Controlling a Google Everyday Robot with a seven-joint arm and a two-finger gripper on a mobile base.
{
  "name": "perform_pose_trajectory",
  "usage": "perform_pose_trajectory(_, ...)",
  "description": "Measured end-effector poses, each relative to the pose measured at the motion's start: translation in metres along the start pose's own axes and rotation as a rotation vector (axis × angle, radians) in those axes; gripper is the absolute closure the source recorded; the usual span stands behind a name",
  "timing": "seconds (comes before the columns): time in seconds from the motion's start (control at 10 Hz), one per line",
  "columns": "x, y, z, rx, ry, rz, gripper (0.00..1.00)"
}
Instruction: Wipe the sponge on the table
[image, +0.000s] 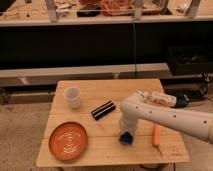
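Observation:
A small dark-blue sponge rests on the light plank table, toward its front and right of centre. My gripper comes straight down onto the sponge from above, at the end of the white arm that reaches in from the right. The arm's wrist covers the sponge's upper part.
A black bar with white stripes lies at the table's centre. A translucent white cup stands at the back left and an orange plate sits at the front left. An orange stick lies close to the right of the sponge.

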Motion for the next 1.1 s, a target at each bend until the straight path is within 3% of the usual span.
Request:
perform_pose_trajectory(0.2,-0.026,0.001,0.002,-0.034,-0.006,0.006,1.00)
perform_pose_trajectory(0.4,-0.035,-0.010,0.008,-0.052,-0.013,-0.024,1.00)
perform_pose_trajectory(0.9,-0.014,-0.082,0.014,-0.098,0.001,-0.218,1.00)
perform_pose_trajectory(1.1,0.003,-0.091,0.015,-0.099,0.004,-0.246,1.00)
